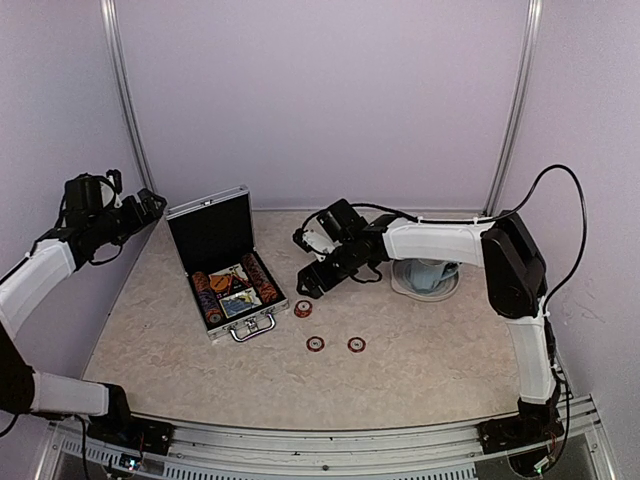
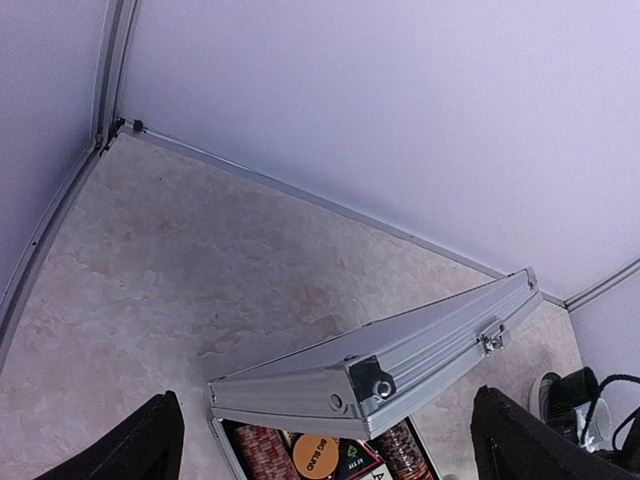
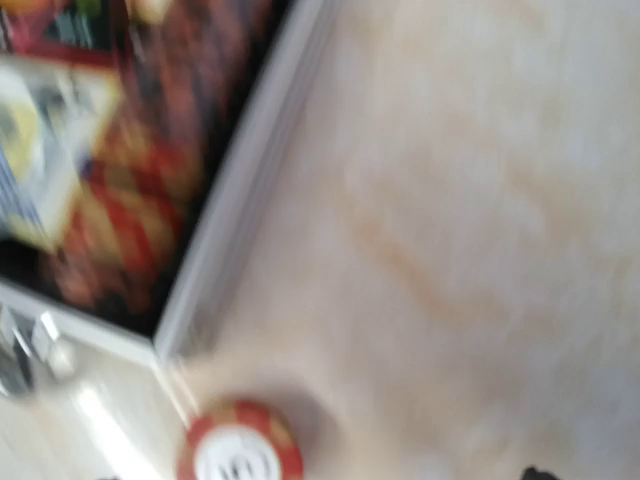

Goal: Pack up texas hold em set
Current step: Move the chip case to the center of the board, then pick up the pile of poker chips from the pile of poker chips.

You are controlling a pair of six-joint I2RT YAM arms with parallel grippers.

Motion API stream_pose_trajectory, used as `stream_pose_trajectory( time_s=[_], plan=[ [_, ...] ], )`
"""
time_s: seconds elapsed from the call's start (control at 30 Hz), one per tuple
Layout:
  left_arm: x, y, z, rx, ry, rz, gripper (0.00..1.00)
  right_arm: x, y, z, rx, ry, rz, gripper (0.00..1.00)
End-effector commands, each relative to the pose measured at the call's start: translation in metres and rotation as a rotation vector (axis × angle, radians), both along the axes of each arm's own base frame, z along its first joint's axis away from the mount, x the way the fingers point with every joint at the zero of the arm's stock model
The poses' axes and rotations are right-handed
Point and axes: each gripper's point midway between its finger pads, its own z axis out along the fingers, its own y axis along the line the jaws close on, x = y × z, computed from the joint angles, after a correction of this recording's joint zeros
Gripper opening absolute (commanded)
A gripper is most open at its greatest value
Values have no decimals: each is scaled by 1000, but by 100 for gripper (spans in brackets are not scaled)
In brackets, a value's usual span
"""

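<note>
The silver ribbed briefcase [image 1: 228,300] stands open on the table, lid [image 1: 209,228] upright. Inside are rows of red-and-white chips [image 1: 263,279] and card boxes [image 1: 238,301]. Three loose chips lie to its right: one [image 1: 303,308] near the case corner and two [image 1: 315,344] [image 1: 356,344] closer to me. My right gripper [image 1: 308,283] hovers over the loose chip near the case corner, jaws apart, with only one fingertip [image 3: 535,473] showing; that view is blurred. My left gripper [image 1: 150,204] hangs high to the left of the lid [image 2: 400,350], open and empty [image 2: 330,440].
A grey-blue cup on a round saucer [image 1: 430,277] sits at the back right, under my right arm's forearm. Purple walls close the table at the back and on both sides. Metal rails run up the back corners.
</note>
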Motion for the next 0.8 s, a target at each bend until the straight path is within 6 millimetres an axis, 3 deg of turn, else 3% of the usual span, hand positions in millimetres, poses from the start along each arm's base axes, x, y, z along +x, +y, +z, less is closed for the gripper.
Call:
stream_pose_trajectory(
  time_s=[0.0,0.23,0.77],
  plan=[
    [-13,-1,-7,24,17,-12,99,-19,-16,-9,-66,18,80,86],
    [-20,-7,-18,5,29,-38,99,-37,-5,-32,-117,45,139,86],
    [-19,-11,-25,-5,39,-65,99,-34,8,-72,-261,6,203,79]
  ],
)
